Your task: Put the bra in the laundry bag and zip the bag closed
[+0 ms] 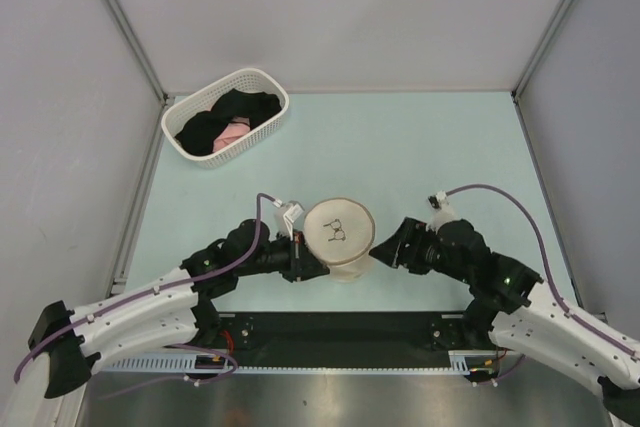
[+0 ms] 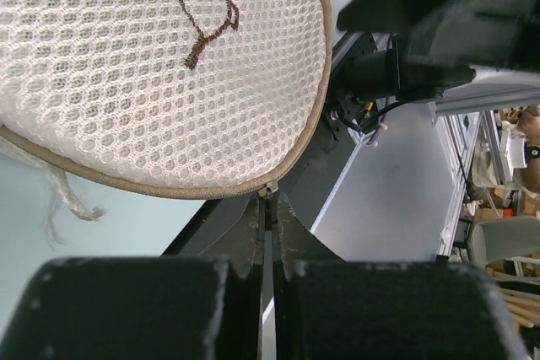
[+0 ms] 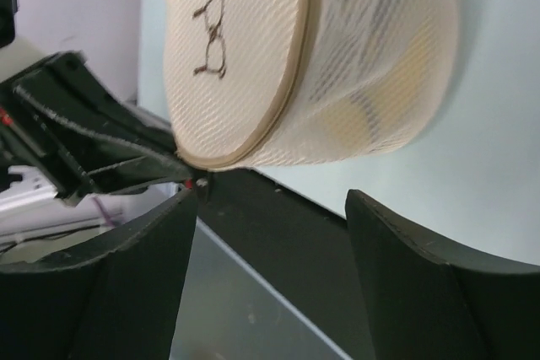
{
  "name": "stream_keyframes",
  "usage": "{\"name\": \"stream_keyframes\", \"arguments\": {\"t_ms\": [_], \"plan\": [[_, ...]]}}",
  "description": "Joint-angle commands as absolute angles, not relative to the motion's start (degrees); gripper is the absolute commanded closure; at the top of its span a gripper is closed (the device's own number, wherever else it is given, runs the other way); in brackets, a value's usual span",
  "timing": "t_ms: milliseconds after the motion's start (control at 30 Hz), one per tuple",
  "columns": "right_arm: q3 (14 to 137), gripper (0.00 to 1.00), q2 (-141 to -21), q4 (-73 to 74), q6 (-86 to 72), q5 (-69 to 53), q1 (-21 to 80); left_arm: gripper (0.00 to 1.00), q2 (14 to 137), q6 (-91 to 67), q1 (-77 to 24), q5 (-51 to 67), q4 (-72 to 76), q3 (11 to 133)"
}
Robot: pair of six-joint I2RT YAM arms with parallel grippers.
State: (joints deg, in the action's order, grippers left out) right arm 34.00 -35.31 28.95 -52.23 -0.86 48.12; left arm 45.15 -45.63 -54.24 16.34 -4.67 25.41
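walls (image 1: 330,17): plain grey | table (image 1: 430,157): pale green | corner posts (image 1: 122,22): metal

Near the laundry bag (image 1: 338,237), on its near side, the left arm (image 1: 140,312) and right arm (image 1: 565,322) wear smooth white shells on their long links. Closer to the bag, the links turn matte black and blocky. A thin purple cable (image 1: 258,215) runs along the left arm, left of the bag, and a second one (image 1: 500,190) runs right of it. The right gripper (image 3: 270,200) has broad black wedge fingers (image 3: 422,284) with pale, scuffed edges. The left gripper (image 2: 267,208) has black fingers (image 2: 126,309) speckled with pale flecks.
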Motion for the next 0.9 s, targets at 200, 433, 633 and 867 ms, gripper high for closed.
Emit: {"name": "stream_keyframes", "arguments": {"t_ms": [200, 433, 633, 867], "plan": [[21.7, 0.27, -39.0, -3.6, -67.9, 8.7, 63.2, 1.00, 46.3, -46.8, -54.9, 18.3, -0.5, 26.5], [23.4, 0.45, -47.4, -11.1, -68.7, 8.3, 63.8, 1.00, 46.1, -46.4, -55.1, 18.0, -1.0, 26.1], [23.6, 0.50, -47.8, -11.1, -69.0, 9.7, 63.7, 1.00, 46.6, -45.9, -55.2, 17.9, -1.1, 26.5], [24.0, 0.41, -48.2, -12.9, -68.3, 5.3, 63.8, 1.00, 47.5, -45.7, -55.2, 17.1, -1.1, 27.1]]}}
